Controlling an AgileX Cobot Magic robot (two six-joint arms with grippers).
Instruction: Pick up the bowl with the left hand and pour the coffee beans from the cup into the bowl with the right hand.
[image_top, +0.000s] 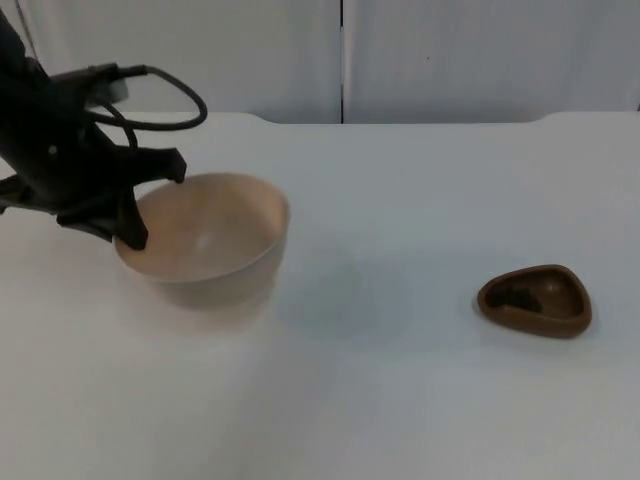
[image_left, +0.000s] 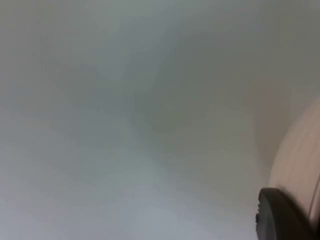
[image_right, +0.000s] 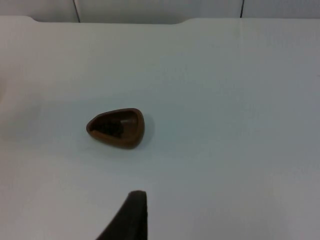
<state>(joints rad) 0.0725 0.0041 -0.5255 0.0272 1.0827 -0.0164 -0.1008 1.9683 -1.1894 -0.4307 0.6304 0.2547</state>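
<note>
Left gripper (image_top: 150, 205) straddles the left rim of the round beige bowl (image_top: 215, 240), one finger inside, one outside; it is clamped. Small brown teardrop-shaped cup (image_top: 537, 299) holding dark coffee beans (image_top: 518, 297) stands well apart, untouched, awaiting the right arm.

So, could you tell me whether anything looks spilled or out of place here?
Nothing stands out: the bowl hangs tilted from the left hand, and the brown cup keeps its beans inside.

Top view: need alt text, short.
The left gripper straddles the left rim of a beige bowl held above the white table. To the right, apart from it, sits a small brown cup holding dark coffee beans.
</note>
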